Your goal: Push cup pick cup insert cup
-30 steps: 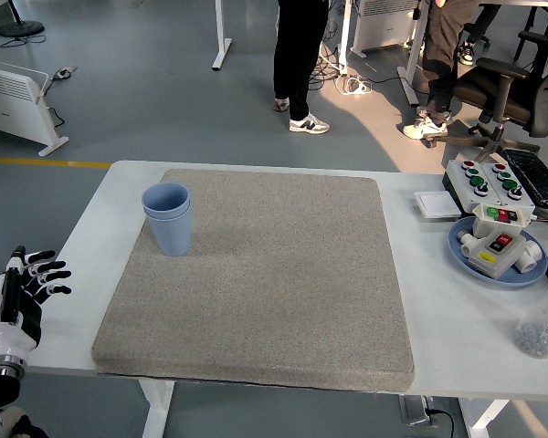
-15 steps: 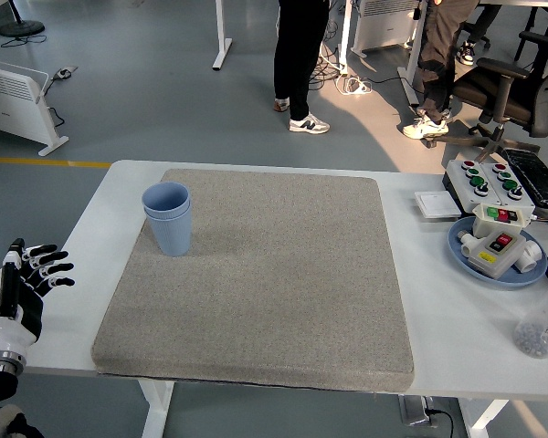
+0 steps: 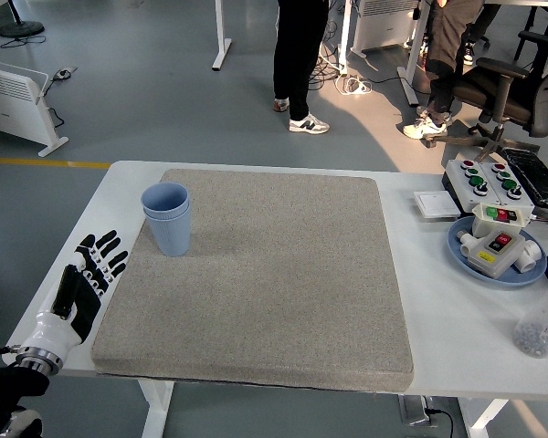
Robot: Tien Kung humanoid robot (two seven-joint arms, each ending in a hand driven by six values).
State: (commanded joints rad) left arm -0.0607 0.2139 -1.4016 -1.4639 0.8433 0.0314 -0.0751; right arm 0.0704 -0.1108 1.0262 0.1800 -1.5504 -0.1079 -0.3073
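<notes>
Cups [image 3: 167, 219]: 2 blue, nested, upright, near the mat's [image 3: 274, 301] far-left corner. Likely light, thin, ribbed, tippy; take hold around the upper wall under the rim. Left hand [image 3: 89, 274]: fingers spread, empty, over the table's [image 3: 438, 338] left edge.

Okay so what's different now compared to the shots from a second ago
Only the left hand moved: it swung in from the table's left edge, up and to the right over the white table, toward the stacked blue cups. Its fingers are spread and hold nothing. The cups stay upright on the grey mat, untouched, and the control boxes on the right are unchanged.
</notes>
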